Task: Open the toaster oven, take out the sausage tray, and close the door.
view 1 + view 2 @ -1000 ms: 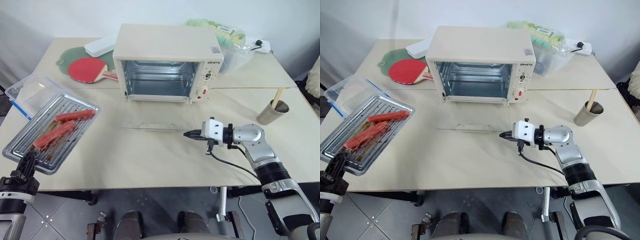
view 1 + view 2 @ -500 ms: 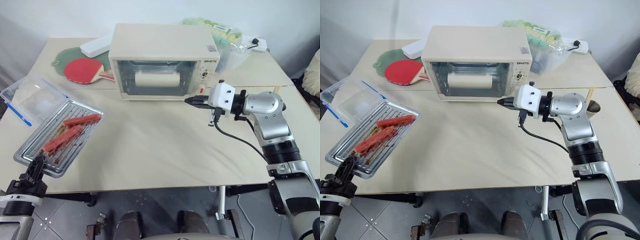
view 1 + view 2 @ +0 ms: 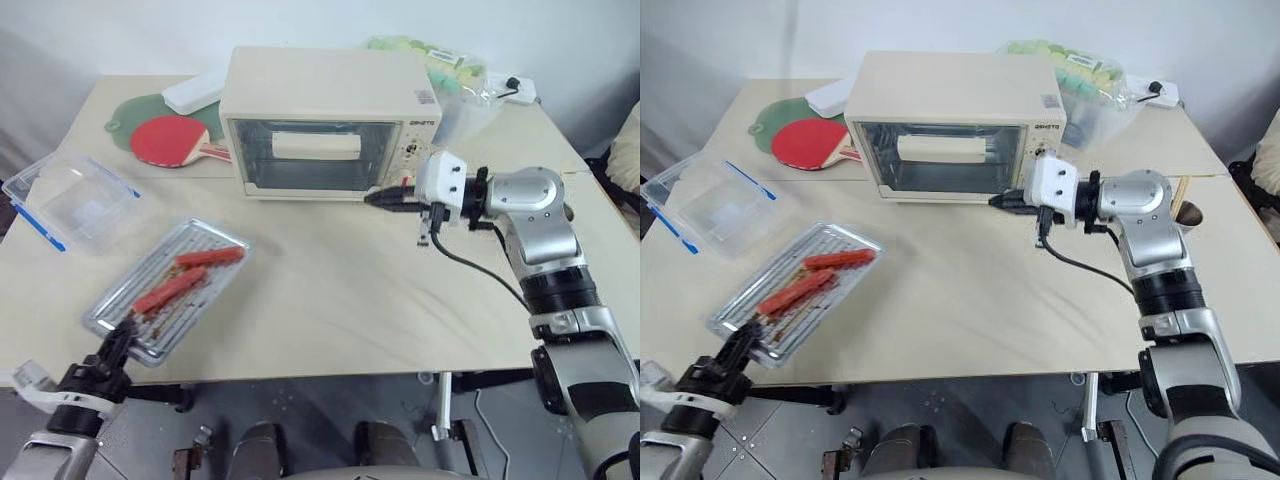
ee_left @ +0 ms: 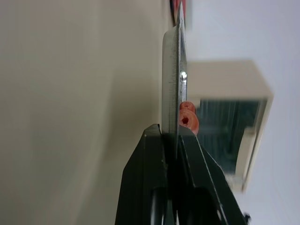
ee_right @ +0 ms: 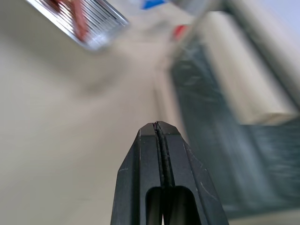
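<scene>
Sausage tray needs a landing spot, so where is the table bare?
Bare: the wide stretch of table between the sausage tray and the right gripper, in front of the toaster oven. Crowded: the clear plastic box, the paddles and the bags behind the oven.

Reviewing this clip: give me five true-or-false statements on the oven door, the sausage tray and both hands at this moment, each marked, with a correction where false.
1. The door of the toaster oven is up against the oven front. True.
2. The sausage tray is inside the oven. False: it is out over the table, gripped at its near edge by the left hand.
3. The right hand is shut and holds nothing. True.
4. The tray carries two red sausages. True.
5. The right hand points at the clear plastic box. False: its tip is by the oven's lower right front corner.
</scene>
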Controlling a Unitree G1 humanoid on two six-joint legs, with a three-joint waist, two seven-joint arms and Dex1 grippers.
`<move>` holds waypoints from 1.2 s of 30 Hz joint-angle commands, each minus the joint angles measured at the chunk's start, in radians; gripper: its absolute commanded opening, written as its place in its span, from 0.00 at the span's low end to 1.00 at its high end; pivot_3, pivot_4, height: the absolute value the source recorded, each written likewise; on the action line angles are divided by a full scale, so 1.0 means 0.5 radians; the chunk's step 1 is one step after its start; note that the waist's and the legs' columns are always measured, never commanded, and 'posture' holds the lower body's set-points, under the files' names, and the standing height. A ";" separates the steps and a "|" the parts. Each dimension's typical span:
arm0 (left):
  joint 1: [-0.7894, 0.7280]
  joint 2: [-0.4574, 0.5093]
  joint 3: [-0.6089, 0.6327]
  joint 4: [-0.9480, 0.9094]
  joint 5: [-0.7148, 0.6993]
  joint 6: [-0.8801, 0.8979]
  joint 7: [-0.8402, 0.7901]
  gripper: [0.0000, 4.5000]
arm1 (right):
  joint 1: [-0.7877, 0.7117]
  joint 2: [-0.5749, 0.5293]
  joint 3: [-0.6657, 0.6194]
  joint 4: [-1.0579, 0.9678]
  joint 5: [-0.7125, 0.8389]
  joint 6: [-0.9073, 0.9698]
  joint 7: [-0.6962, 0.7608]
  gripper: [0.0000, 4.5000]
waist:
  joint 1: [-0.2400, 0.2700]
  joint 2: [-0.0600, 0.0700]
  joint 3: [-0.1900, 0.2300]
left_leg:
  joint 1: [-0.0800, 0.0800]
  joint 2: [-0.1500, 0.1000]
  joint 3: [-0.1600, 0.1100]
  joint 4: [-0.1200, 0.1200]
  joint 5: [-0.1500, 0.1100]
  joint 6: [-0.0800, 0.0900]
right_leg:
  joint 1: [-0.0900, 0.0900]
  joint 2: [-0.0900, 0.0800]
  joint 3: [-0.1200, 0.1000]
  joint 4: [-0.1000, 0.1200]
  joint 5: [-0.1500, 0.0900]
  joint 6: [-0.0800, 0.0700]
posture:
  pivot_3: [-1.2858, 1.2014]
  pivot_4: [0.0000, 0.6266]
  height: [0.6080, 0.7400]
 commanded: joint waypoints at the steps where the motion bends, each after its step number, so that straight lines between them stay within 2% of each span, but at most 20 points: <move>1: -0.113 0.108 -0.061 0.088 -0.029 0.091 -0.066 0.00 | 0.082 -0.083 -0.035 -0.246 0.076 0.172 0.028 0.01 | 0.004 0.000 0.000 | 0.000 0.000 0.000 0.001 0.000 0.000 | 0.000 0.000 0.000 0.000 0.000 0.000 | 0.52 0.24 1.00; 3: -0.149 0.182 -0.117 0.131 -0.029 0.149 -0.071 0.00 | 0.130 -0.100 -0.042 -0.311 0.089 0.218 0.023 0.01 | 0.009 0.000 0.000 | 0.000 0.000 0.001 0.000 0.000 0.000 | 0.000 0.000 0.000 0.000 0.000 0.000 | 0.52 0.24 1.00; 9: -0.708 0.515 -0.652 0.611 -0.029 0.425 -0.020 0.00 | 0.344 -0.215 -0.138 -0.570 0.138 0.448 -0.063 0.01 | 0.057 0.003 0.001 | 0.000 0.000 0.000 0.002 0.001 -0.001 | -0.001 0.000 -0.001 0.003 0.000 0.000 | 0.52 0.24 1.00; 13: -1.065 0.646 -0.924 0.905 0.060 0.566 -0.111 0.00 | 0.468 -0.286 -0.201 -0.635 0.130 0.497 -0.132 0.01 | 0.087 0.003 0.002 | 0.000 -0.002 0.000 0.001 0.001 -0.001 | -0.001 0.000 0.000 0.003 0.000 0.000 | 0.52 0.24 1.00; 17: -1.404 0.695 -1.122 1.186 0.350 0.723 -0.311 0.00 | 0.549 -0.317 -0.255 -0.698 0.122 0.509 -0.224 0.01 | 0.100 0.004 0.002 | 0.000 -0.003 0.000 0.002 0.003 0.000 | 0.000 0.000 -0.001 0.003 0.000 0.000 | 0.52 0.24 1.00; 24: -1.886 0.639 -1.268 1.727 0.988 0.803 -0.854 0.00 | 0.634 -0.353 -0.310 -0.781 0.113 0.533 -0.332 0.01 | 0.140 0.004 0.002 | 0.000 -0.004 0.000 0.002 0.004 -0.001 | 0.000 0.000 -0.001 0.004 0.000 0.000 | 0.52 0.24 1.00; 25: -1.939 0.624 -1.289 1.793 1.086 0.794 -0.935 0.15 | 0.642 -0.361 -0.316 -0.783 0.113 0.533 -0.342 0.00 | 0.140 0.004 0.002 | 0.000 -0.005 0.000 0.002 0.004 -0.001 | 0.000 0.000 -0.001 0.004 0.000 0.000 | 0.52 0.24 1.00; 28: -2.050 0.583 -1.293 1.965 1.295 0.795 -1.116 0.32 | 0.652 -0.374 -0.320 -0.784 0.110 0.528 -0.368 0.00 | 0.138 0.004 0.002 | 0.000 -0.004 0.001 0.002 0.004 -0.001 | 0.000 0.000 -0.001 0.004 0.001 0.001 | 0.52 0.24 1.00; 32: -2.196 0.520 -1.454 2.105 1.674 0.765 -1.431 0.58 | 0.656 -0.402 -0.324 -0.770 0.107 0.514 -0.383 0.00 | 0.145 0.004 0.002 | 0.000 -0.005 0.001 0.002 0.005 0.000 | 0.000 0.000 -0.001 0.004 0.001 0.001 | 0.52 0.24 1.00; 36: -2.284 0.573 -1.481 2.187 1.930 0.741 -1.669 0.83 | 0.661 -0.424 -0.328 -0.785 0.117 0.537 -0.382 0.00 | 0.142 0.004 0.002 | 0.000 -0.005 0.001 0.003 0.006 0.000 | 0.002 0.000 -0.002 0.004 0.001 0.002 | 0.52 0.24 1.00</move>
